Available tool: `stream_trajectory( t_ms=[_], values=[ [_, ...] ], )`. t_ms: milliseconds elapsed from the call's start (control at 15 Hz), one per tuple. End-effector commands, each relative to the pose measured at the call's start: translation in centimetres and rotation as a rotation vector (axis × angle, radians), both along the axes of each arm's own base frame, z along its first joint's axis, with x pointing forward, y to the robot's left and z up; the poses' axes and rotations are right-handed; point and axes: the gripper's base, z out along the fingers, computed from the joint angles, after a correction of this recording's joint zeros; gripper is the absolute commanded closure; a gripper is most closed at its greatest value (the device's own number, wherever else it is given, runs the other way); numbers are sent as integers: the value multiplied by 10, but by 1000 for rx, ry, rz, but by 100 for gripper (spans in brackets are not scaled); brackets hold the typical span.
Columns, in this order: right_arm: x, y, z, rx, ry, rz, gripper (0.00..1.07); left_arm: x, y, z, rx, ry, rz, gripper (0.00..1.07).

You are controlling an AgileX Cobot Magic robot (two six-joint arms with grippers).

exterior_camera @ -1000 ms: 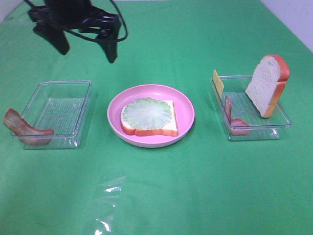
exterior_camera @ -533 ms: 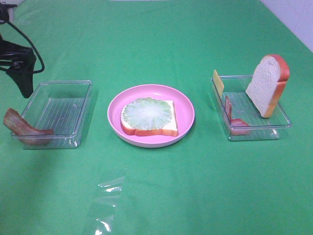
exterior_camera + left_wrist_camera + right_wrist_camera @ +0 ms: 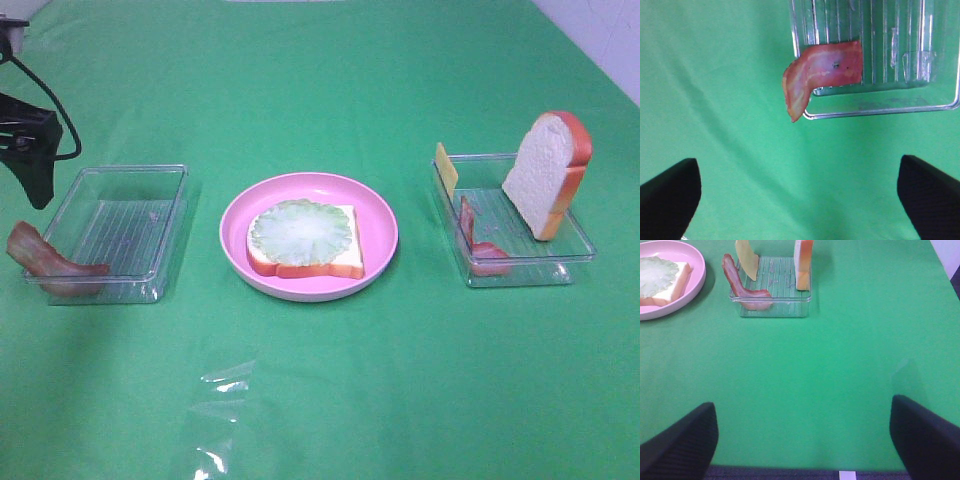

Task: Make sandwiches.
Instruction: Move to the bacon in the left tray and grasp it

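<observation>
Round pink plate (image 3: 385, 225) holds 1 white bread slice (image 3: 310, 269), pale green lettuce (image 3: 300, 232); red-brown bacon strips (image 3: 48, 263), yellow cheese square (image 3: 445, 168), 2nd slice (image 3: 540, 180) beside plate remain; left gripper (image 3: 800, 197), right gripper (image 3: 802, 442) released.

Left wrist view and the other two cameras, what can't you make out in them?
1. Wrist views: frame edges cut off the left gripper and right gripper, leaving only finger ends.
2. Exterior high: left gripper mostly beyond the left edge; right gripper out of frame.
3. Left wrist: left tray cut by the frame edge.
4. Exterior high, right wrist: lettuce hides the plated bread slice's top.
</observation>
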Motion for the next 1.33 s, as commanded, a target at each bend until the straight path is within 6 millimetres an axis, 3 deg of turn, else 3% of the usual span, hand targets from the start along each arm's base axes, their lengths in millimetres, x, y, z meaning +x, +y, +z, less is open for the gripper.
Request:
stream_trajectory(
  t_ms=[67,400,533,800,1000,1067,1333],
  values=[
    [-3,0,0,-4,-36,5,18,-1,0,-16,17,93,14,6],
    [-3,0,0,-4,-36,5,18,18,-4,-73,12,172,29,6],
    [-3,0,0,-4,-36,5,18,21,-6,-83,-2,173,34,6],
    [-3,0,0,-4,-36,5,18,25,-7,-90,-8,152,34,11],
    [-3,0,0,-4,-36,5,18,26,-7,-91,-10,143,40,35],
    [-3,0,0,-4,-36,5,18,26,-7,-91,-10,142,44,38],
    [-3,0,0,-4,-36,5,18,26,-7,-91,-10,141,54,38]
  ],
)
